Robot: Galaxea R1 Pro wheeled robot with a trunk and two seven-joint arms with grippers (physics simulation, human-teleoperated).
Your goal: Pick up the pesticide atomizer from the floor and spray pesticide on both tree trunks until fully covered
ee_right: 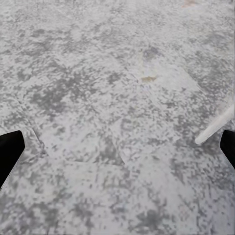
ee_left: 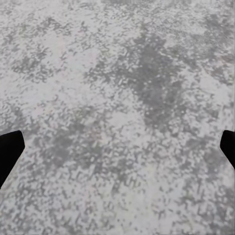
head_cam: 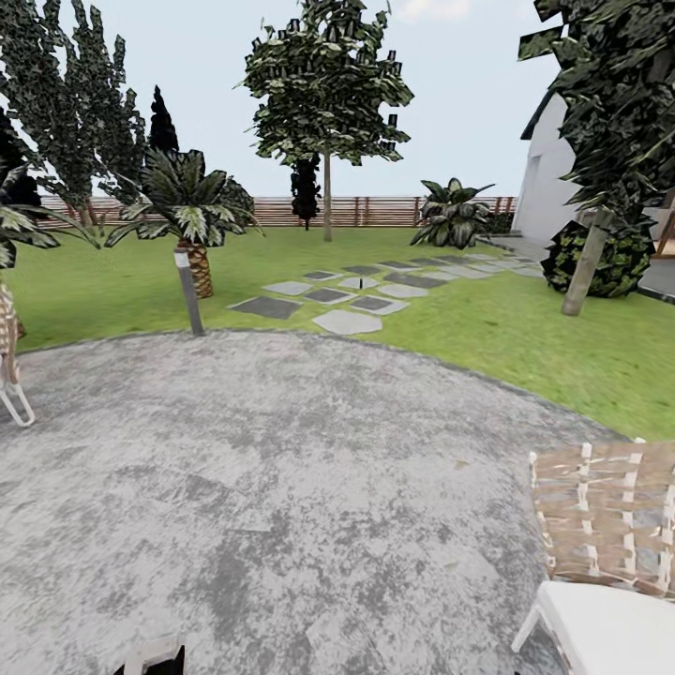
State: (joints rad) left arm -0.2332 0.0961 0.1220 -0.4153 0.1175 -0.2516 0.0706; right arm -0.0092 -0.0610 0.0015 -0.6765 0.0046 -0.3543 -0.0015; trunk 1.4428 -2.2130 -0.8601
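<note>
Fingers (ee_left: 10, 149) of left gripper spread wide, empty, over grey stone paving (head_cam: 281, 487), right gripper fingers (ee_right: 10, 149) likewise, lawn (head_cam: 525, 328) beyond paving, woven chair (head_cam: 609, 534) on paving's right edge

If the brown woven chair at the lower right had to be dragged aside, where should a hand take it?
Probably the white tubular rail edging the backrest of the brown woven chair: it looks thin enough to close on, unlike the broad white seat cushion. Come from the grey mottled paving side, which that rail faces.
</note>
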